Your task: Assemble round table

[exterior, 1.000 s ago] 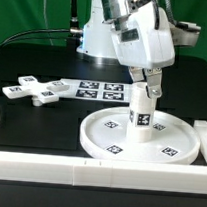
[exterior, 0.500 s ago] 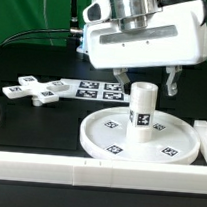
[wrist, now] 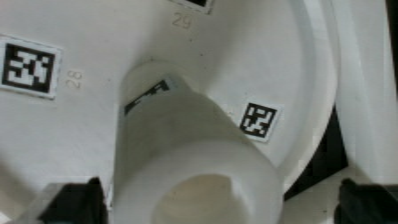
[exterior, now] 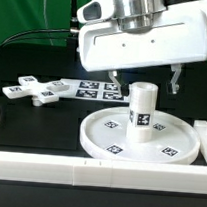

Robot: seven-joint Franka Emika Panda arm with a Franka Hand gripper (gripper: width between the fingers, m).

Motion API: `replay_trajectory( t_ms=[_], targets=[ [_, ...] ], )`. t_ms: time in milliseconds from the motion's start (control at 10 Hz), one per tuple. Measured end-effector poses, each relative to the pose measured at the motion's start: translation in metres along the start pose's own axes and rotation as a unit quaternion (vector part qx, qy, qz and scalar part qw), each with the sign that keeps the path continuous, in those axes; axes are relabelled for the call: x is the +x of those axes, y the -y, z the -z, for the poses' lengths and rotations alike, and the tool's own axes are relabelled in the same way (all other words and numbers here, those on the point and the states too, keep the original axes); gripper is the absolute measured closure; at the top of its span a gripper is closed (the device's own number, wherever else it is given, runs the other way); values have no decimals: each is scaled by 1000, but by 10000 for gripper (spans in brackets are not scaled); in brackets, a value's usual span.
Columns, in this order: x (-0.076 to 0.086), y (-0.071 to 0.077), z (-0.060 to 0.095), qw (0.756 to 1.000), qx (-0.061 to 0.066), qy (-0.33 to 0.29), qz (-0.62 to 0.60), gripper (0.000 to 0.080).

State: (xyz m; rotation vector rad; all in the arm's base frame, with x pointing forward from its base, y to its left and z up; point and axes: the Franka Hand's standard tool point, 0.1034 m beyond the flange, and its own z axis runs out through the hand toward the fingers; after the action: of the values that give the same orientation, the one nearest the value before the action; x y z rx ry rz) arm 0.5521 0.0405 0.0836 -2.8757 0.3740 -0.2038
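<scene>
Along the near edge of the black counter (exterior: 30, 126) runs the long white border rail (exterior: 87, 171). Just behind it, toward the near corner on the exterior view's right, lies the large rimmed round white plastic disc (exterior: 94, 141), tags facing up.

The short white cylindrical post (exterior: 141, 106) stands upright at the disc's centre, at least 2 tags on its side. From the wrist view I look straight down its length to where it meets the disc, and it sits square.

What has changed: 1 second ago my claw (exterior: 145, 80) was clamped on the post. Now it is released. Its 2 fingers (exterior: 176, 85) hang spread to either side of the post's top, touching nothing, and the hand has turned broadside to the exterior camera. Over the last half second it has hardly moved.

The post has not tipped or shifted since I let go, so I judge it seated in the disc. Whether it is fully tightened, I cannot tell.

Further back, toward the far edge, lies the flat white marker board (exterior: 97, 89). Beside it, on the exterior view's left, rests the white cross-shaped 4-armed piece (exterior: 32, 89), untouched. I take that to be my next pickup, to go on the post's top.
</scene>
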Motion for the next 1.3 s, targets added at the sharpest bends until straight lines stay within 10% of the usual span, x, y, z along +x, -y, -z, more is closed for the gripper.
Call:
replay_trajectory(
  t_ms=[800,1300],
  targets=[
    [6,4,-2,929,-21,17,370,151],
    [12,9,-2,810,-39,34,585,151]
  ],
)
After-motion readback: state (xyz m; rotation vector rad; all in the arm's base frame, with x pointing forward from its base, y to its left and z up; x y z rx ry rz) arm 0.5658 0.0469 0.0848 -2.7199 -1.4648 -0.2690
